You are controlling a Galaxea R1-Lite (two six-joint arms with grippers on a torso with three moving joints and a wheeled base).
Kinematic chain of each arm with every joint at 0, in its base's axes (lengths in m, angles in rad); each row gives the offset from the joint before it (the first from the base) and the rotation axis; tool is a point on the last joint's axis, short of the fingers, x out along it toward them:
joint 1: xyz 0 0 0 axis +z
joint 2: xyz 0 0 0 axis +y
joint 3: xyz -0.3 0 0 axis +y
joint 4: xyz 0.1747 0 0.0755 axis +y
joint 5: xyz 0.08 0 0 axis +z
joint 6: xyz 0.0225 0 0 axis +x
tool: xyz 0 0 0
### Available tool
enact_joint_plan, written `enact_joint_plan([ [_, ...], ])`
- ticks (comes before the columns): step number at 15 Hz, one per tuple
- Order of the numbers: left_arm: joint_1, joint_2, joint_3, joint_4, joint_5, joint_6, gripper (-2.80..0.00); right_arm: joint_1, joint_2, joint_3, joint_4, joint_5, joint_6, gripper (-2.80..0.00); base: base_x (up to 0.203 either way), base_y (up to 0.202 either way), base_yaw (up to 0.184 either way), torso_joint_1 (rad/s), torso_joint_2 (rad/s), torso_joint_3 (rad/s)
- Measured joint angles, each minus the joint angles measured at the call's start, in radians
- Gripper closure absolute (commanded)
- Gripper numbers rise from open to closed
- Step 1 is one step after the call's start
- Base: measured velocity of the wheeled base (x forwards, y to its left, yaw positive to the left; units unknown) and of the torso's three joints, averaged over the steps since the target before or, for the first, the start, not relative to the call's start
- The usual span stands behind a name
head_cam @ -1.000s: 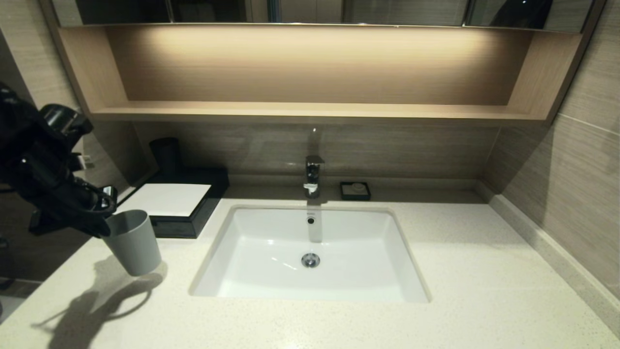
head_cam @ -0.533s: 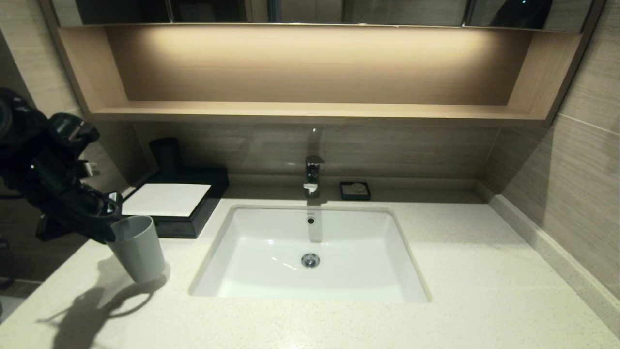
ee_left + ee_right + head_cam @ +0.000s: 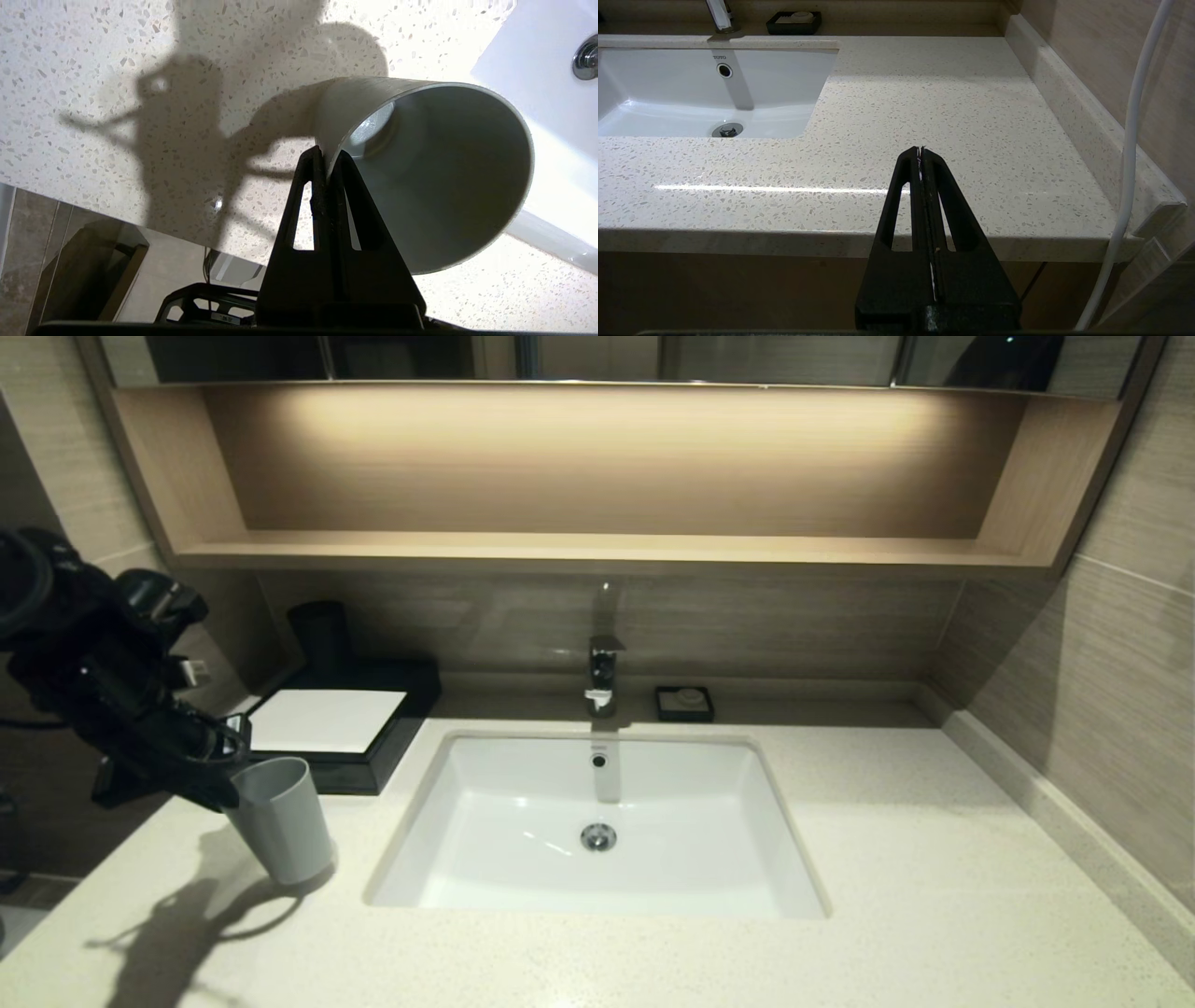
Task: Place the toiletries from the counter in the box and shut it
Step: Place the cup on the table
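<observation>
- Head view: left gripper (image 3: 227, 782) at the counter's (image 3: 934, 859) front-left corner, pinched on the rim of the grey cup (image 3: 282, 821). Cup is tilted and sits just in front of the box (image 3: 329, 721); cannot tell if its base touches the counter.
- Box: drawer front looks flush, against the left wall at the back. Basin (image 3: 523, 803) just right of the cup. Wide bare counter to the right of the basin, up to the wall kerb.
- No toiletries visible on the counter in this view except the soap in a small black dish behind the basin.
- Left arm comes in from the left edge, angled down and rightward.
- Left wrist view: fingers (image 3: 314, 177) together with the cup wall (image 3: 439, 172) clamped between them, one inside, one outside. The cup looks empty. Counter edge and floor are visible below.
- Right wrist view: right gripper (image 3: 920, 154) closed, nothing in it, parked off the counter's front edge, right of the basin. A white cable (image 3: 1134, 140) hangs at the wall side.
</observation>
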Motion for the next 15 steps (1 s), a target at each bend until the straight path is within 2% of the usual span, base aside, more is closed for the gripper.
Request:
enact_joint_plan([
  [8,0.008,0.007,0.003,-0.048,0.018,0.002,0.00,0.000,0.000,0.000,0.000,0.000,0.000,0.00,0.000,0.000,0.000,0.000,0.00,0.000],
  [15,0.121,0.004,0.004,-0.042,0.036,0.008,0.00,0.000,0.000,0.000,0.000,0.000,0.000,0.00,0.000,0.000,0.000,0.000,0.00,0.000],
])
